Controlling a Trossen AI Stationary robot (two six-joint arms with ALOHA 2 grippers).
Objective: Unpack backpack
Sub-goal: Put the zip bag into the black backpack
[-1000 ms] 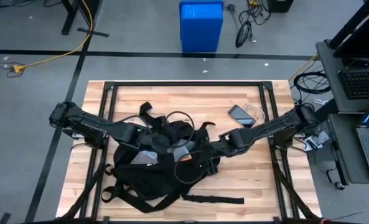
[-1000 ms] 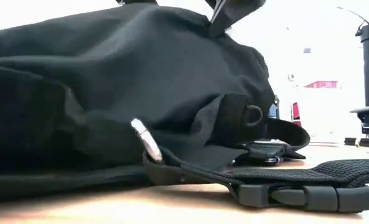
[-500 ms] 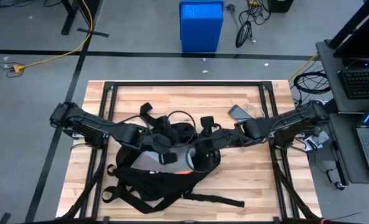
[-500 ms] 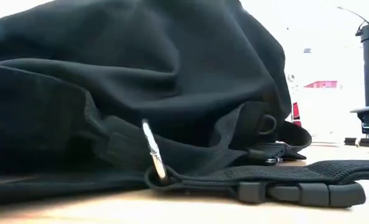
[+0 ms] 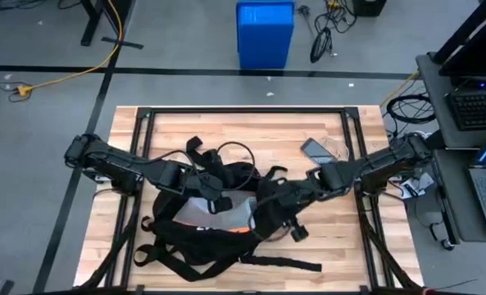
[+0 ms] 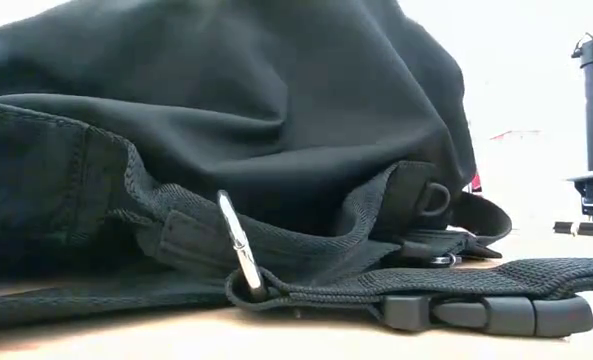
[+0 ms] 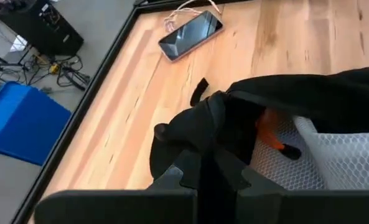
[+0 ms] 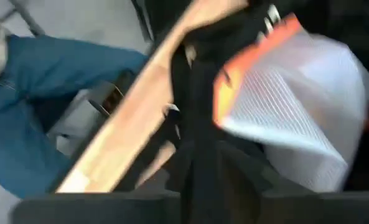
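Observation:
The black backpack (image 5: 202,238) lies in the middle of the table with its mouth toward the far side. The open mouth shows pale mesh lining (image 5: 218,215) with orange trim (image 5: 241,228). My left gripper (image 5: 208,195) is shut on the mouth's far edge, and my right gripper (image 5: 282,197) is shut on its right side. In the low view the backpack's bulk (image 6: 226,120) fills the picture, resting on the tabletop with straps trailing in front. My left gripper pinches a fold of black fabric at the mouth's edge (image 7: 204,127) between its two fingers, coming from the table's left. The fabric is raised off the table beside the mesh lining. My right gripper has a strip of black fabric (image 8: 195,106) running between its fingers, next to the orange-trimmed mesh. It comes from the table's right. The picture is blurred, so which part it is cannot be told.
A dark phone (image 5: 316,150) with a white cable lies on the far right of the table. A strap with a black buckle (image 6: 486,315) and a metal clip (image 6: 238,245) lie near the front edge. A person in blue trousers (image 8: 41,93) stands beside the table.
My right gripper has pulled the mouth's right edge toward the table's right and far side, then come back a little toward the near side. The mouth has spread, and more pale lining and orange trim show. The backpack's bulk has stayed roughly in place.

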